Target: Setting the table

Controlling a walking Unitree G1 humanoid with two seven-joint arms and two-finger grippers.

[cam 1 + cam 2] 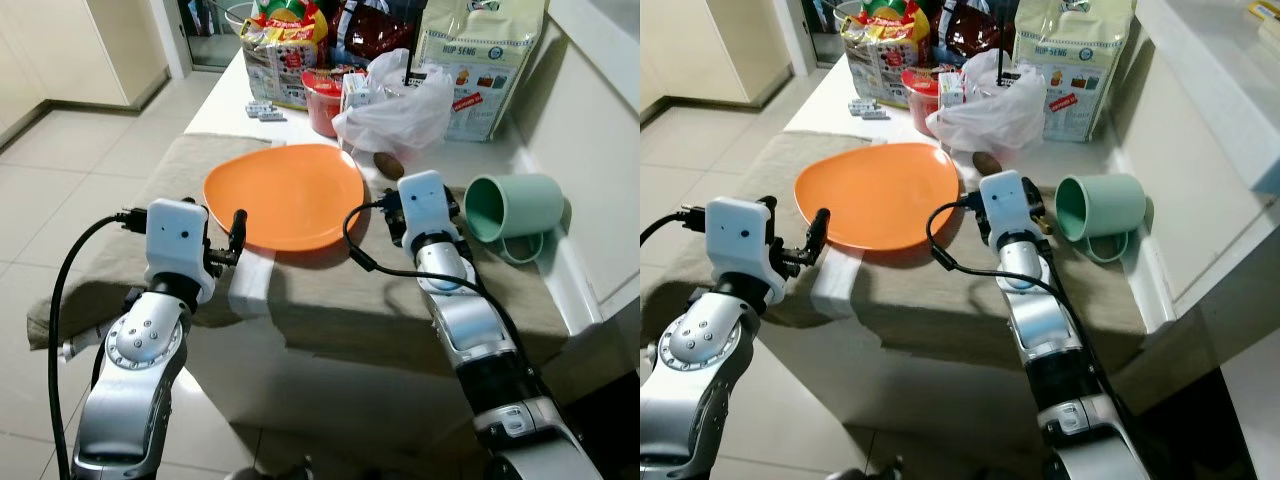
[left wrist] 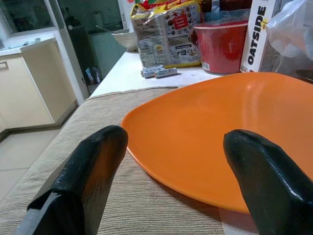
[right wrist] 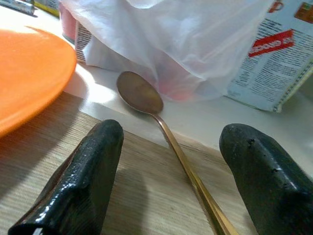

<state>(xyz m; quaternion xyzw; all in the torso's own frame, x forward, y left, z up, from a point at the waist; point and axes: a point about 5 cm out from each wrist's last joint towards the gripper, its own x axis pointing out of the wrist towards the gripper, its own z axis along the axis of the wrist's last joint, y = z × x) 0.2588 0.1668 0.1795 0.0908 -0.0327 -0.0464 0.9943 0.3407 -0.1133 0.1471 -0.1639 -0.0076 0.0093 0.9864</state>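
Surface: white worktop (image 1: 230, 105), its near end covered by a beige cloth (image 1: 400, 310) that hangs over the front edge.
Plate: orange plate (image 1: 285, 195) lies flat mid-cloth, its near rim close to the front edge.
Spoon: brass-coloured spoon (image 3: 146, 105), bowl on bare worktop just past the cloth's far edge, handle running back over the cloth; plate to one side, white plastic bag (image 1: 395, 100) just behind.
Cup: green cup (image 1: 510, 208) tipped on its side near the right edge, mouth toward the plate.
Left gripper (image 2: 171, 171): fingers apart, holding nothing, low at the plate's near-left rim.
Right gripper (image 3: 171, 181): fingers spread, empty, straddling the spoon handle from above.
Step, as I judge it: taking the spoon.
Technique: drop straight down, keep the handle centred, pinch on the shaft behind the bowl. A thin handle lying flat on cloth may skid, so close slowly; stay clear of the bag.
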